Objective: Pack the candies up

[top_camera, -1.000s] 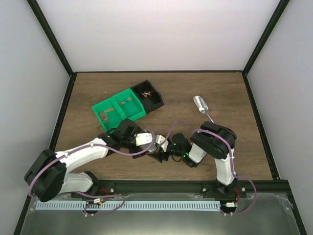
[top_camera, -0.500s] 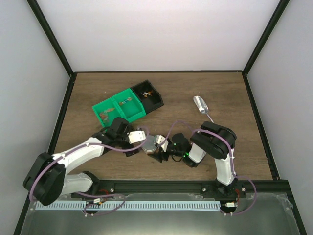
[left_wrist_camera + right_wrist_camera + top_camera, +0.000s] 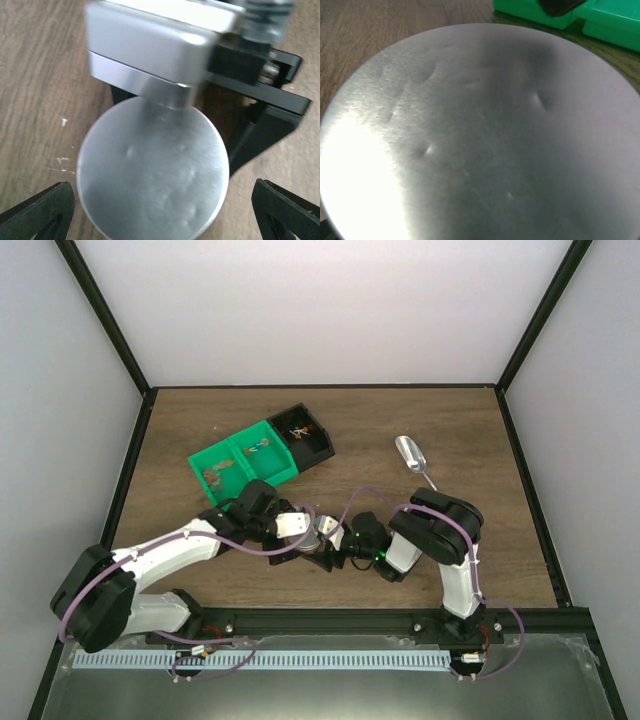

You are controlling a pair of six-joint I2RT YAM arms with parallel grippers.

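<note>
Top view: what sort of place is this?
Likely a robot test booth: plain white walls enclose a brown wooden tabletop, with two white-and-black robot arms bolted at its near edge.

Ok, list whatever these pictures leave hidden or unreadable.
- Right wrist view: the round grey lid fills the frame, hiding whether the right gripper grips anything.
- Left wrist view: the lid covers whatever lies beneath it.
- Top view: the candies in the green tray are too small to count.
</note>
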